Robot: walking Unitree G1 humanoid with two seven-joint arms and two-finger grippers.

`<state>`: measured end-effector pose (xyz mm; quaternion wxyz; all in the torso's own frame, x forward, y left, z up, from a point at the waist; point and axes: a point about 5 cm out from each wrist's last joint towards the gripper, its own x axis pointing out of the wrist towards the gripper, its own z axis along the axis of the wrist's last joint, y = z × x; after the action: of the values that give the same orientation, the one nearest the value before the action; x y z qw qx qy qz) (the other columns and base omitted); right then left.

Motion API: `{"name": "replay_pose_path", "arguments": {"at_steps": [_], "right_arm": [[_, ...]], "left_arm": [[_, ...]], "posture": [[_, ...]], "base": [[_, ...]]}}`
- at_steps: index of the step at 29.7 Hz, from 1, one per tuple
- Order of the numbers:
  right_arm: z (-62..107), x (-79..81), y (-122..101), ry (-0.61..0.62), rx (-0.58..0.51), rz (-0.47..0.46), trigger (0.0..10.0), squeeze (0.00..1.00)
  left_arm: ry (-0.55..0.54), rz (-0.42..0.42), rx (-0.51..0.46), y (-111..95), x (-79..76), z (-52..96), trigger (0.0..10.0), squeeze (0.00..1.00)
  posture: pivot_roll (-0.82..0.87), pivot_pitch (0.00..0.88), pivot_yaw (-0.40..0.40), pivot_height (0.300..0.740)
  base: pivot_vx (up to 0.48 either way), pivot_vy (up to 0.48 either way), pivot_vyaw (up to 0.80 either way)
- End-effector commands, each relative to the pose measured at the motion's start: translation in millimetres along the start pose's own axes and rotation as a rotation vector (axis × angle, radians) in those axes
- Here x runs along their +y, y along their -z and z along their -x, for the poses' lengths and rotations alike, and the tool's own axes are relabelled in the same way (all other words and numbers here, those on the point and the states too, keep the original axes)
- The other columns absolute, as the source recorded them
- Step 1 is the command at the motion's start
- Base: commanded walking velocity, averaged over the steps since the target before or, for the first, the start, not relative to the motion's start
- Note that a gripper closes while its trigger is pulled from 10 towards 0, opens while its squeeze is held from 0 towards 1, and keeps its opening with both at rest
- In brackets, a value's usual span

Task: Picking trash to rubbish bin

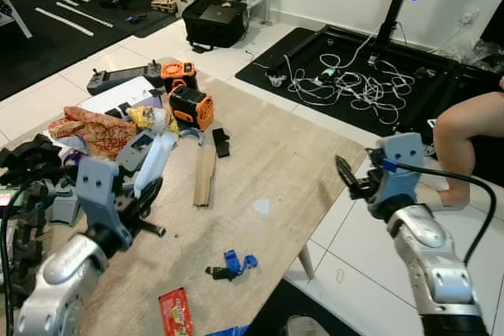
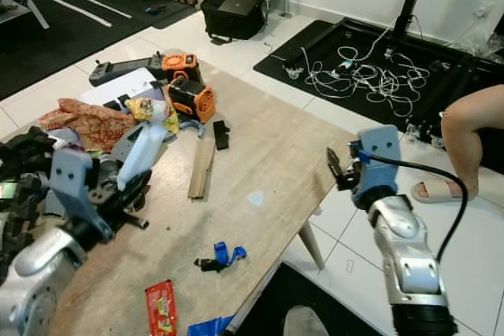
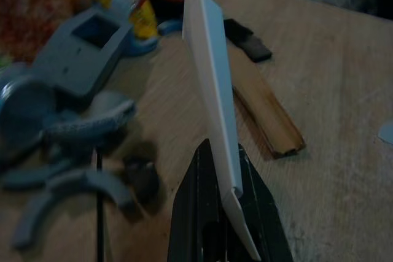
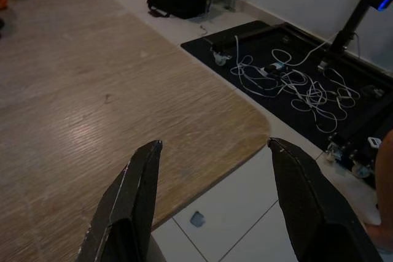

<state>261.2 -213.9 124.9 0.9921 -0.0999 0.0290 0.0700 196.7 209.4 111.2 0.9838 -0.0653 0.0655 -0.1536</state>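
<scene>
My left gripper [image 1: 146,188] hovers over the left part of the wooden table [image 1: 268,155], shut on a flat white plastic piece [image 3: 212,90] that sticks up and forward from between its fingers. My right gripper [image 4: 215,144] hangs open and empty past the table's right edge, above the tiled floor. Loose trash lies on the table: a red wrapper [image 1: 175,311] and a blue scrap [image 1: 234,264] near the front, and a crumpled orange snack bag [image 1: 94,130] and a yellow wrapper [image 1: 146,117] at the far left.
A wood strip [image 1: 205,175], a black block [image 1: 221,142], two orange tools [image 1: 191,106] and grey parts [image 3: 92,47] crowd the table's far left. A person's leg [image 1: 465,135] is at the right. White cables [image 1: 354,84] lie on a black mat beyond.
</scene>
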Motion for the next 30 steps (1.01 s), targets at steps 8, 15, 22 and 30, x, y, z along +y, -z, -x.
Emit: {"name": "replay_pose_path", "arguments": {"at_steps": [8, 15, 22, 30], "right_arm": [[-7.2, 3.4, -7, -0.029, -0.049, 0.002, 10.0, 0.00], [-6.5, 2.9, -6, -0.029, -0.054, 0.002, 10.0, 0.00], [-9.2, 1.7, -7, -0.027, -0.064, -0.015, 10.0, 0.00], [-10.0, 3.4, -9, -0.023, -0.076, -0.009, 10.0, 0.00]], "left_arm": [[0.138, 0.061, -0.040, -11, -29.0, -25.4, 10.0, 0.00], [0.125, 0.079, -0.048, -11, -27.0, -22.8, 10.0, 0.00], [0.124, 0.075, -0.043, -11, -27.0, -23.8, 10.0, 0.00], [0.129, 0.075, -0.039, -12, -25.4, -25.3, 10.0, 0.00]], "posture": [[-0.19, 0.048, 0.023, 0.740], [-0.18, 0.043, 0.018, 0.740], [-0.17, 0.046, 0.014, 0.740], [-0.17, 0.051, 0.021, 0.740]], "base": [[-0.140, 0.000, 0.00], [-0.403, 0.000, 0.00], [-0.404, 0.000, 0.00], [-0.405, 0.000, 0.00]]}}
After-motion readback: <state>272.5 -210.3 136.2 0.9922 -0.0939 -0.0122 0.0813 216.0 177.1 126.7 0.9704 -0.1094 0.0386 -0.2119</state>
